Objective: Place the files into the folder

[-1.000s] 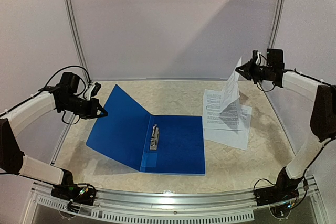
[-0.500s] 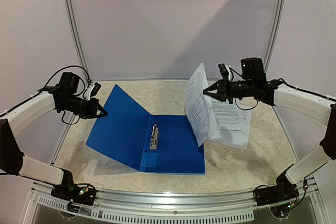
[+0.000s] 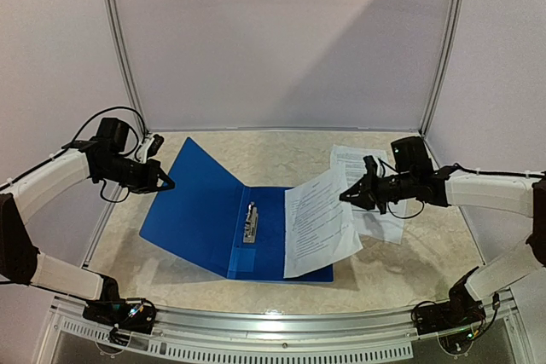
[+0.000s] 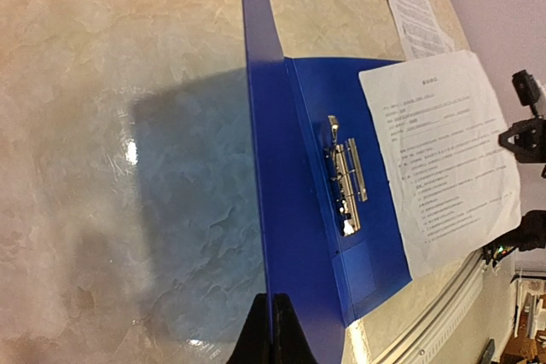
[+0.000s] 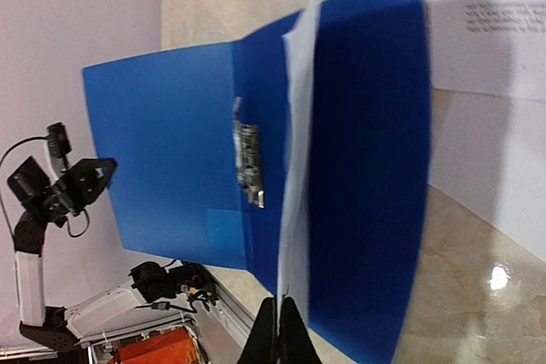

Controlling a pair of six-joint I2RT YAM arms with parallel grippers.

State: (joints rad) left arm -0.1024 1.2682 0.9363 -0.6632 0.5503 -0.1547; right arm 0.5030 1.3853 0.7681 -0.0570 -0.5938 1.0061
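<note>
Folder [image 3: 205, 210]: open on counter [image 3: 401, 270], left cover tilted up, left gripper [image 3: 168, 183] clamped on its edge. Sheet [image 3: 317, 223]: pinched by right gripper [image 3: 345, 196], draped skewed over right half, one corner overhanging. Risk: released now, it lies askew and creases on closing. Other files [image 3: 354, 159]: beside folder.

Folder [image 3: 205, 219] lay open on the table [image 3: 281, 155] — clip [image 3: 250, 223] at its spine, one sheet [image 3: 317, 223] over its right half, remaining files [image 3: 350, 162] behind, to the right.

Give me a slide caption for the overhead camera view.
Right gripper holds a printed sheet over the open blue folder; left gripper pinches its raised cover.
</note>
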